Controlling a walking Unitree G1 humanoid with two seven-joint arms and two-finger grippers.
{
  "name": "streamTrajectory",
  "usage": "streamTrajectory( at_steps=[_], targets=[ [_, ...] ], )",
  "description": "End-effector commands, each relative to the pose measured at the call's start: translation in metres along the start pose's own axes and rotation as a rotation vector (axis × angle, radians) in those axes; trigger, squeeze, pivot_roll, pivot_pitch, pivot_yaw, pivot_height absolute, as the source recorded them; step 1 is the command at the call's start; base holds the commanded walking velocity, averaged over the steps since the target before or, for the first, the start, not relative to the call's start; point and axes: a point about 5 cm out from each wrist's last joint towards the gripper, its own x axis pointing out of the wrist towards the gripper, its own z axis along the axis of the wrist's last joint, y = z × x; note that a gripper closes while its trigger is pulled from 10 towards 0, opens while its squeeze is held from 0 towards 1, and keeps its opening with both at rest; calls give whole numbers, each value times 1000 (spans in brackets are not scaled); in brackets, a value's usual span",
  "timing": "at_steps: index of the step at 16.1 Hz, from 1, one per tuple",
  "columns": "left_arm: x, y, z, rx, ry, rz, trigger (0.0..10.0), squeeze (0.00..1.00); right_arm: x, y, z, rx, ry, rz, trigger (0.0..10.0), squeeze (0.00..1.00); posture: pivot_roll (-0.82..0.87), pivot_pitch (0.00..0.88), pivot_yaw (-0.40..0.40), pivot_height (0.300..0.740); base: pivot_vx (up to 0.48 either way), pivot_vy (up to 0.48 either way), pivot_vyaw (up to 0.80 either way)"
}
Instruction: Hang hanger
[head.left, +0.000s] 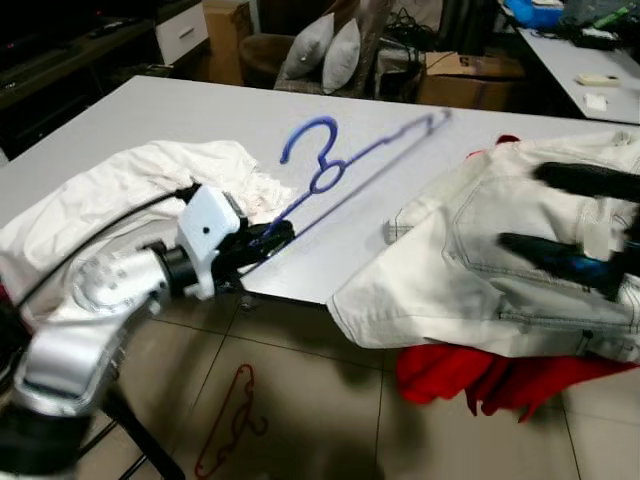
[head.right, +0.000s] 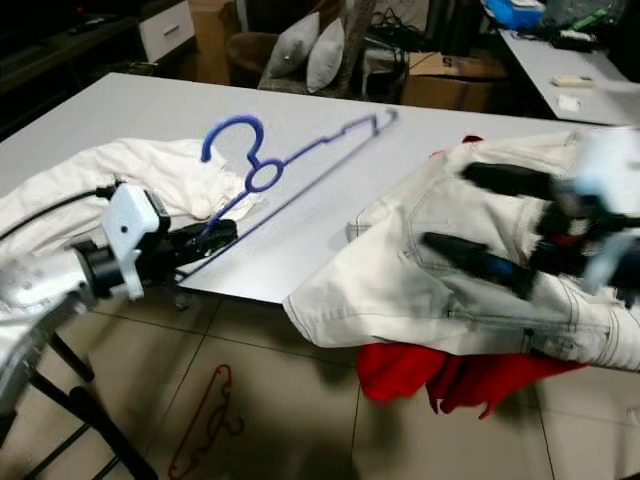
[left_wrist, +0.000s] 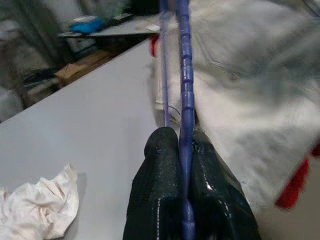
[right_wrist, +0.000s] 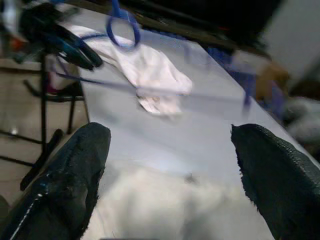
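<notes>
A blue hanger (head.left: 329, 165) is held tilted above the grey table (head.left: 190, 110), its hook toward the far side. My left gripper (head.left: 268, 238) is at the table's near edge, shut on the hanger's upper arm, which runs between the two fingers. Blurred, my right gripper (head.left: 522, 207) hovers open over a white denim garment (head.left: 450, 270) that drapes over the table's near right edge. In the right wrist view its fingers (right_wrist: 75, 170) stand wide apart with nothing between them.
A crumpled white garment (head.left: 120, 190) lies on the table's left part. Red cloth (head.left: 470, 375) hangs under the denim, off the edge. A red hanger (head.left: 230, 420) lies on the tiled floor below. Cushions and boxes stand beyond the table.
</notes>
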Motion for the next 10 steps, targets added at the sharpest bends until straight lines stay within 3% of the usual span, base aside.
streamTrajectory(
  at_steps=[1,3,5,10],
  targets=[
    [1,4,4,66,21,-54,10000,0,6,-2,6,-51,-9,56,10000,0,32,0,-14,740,0,0,0],
    [1,11,4,111,48,-49,10000,0,13,-3,12,-77,-43,103,10000,0,42,0,-21,740,0,0,0],
    [3,14,6,199,81,-113,10000,0,32,-6,20,-116,-81,166,10000,0,36,0,-13,740,0,0,0],
    [20,19,22,366,93,-181,10000,0,76,5,12,-168,-21,328,10000,0,37,0,-16,740,0,0,0]
  ],
)
